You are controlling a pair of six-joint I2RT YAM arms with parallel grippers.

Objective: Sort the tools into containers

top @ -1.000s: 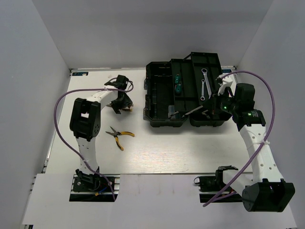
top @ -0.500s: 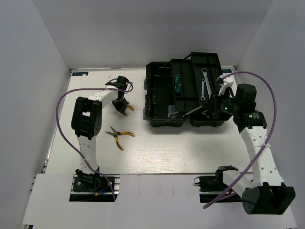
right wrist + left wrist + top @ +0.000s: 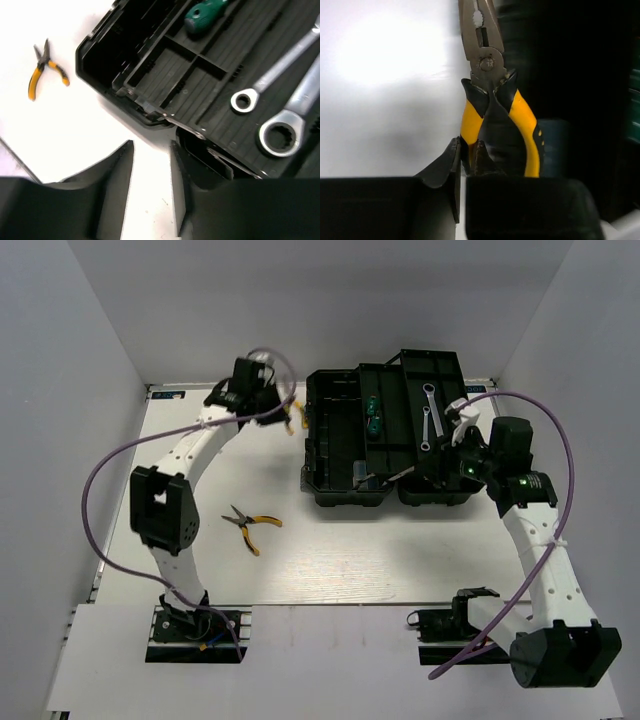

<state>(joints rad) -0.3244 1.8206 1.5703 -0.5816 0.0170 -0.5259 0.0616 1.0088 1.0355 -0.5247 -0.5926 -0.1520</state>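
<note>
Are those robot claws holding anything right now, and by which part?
The left gripper grips one pair of yellow-handled pliers by the handles, with the metal nose pointing away. The right gripper holds nothing; its jaws stand apart.

wrenches [image 3: 427, 415], screwdrivers [image 3: 373, 415]: in toolbox [image 3: 330, 495] | loose pliers [image 3: 250, 527]: on table [image 3: 350, 560], left of toolbox

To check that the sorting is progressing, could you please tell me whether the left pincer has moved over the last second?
Yes. The left pincer, shut on pliers, has moved up off the table toward the toolbox's far left corner.
</note>
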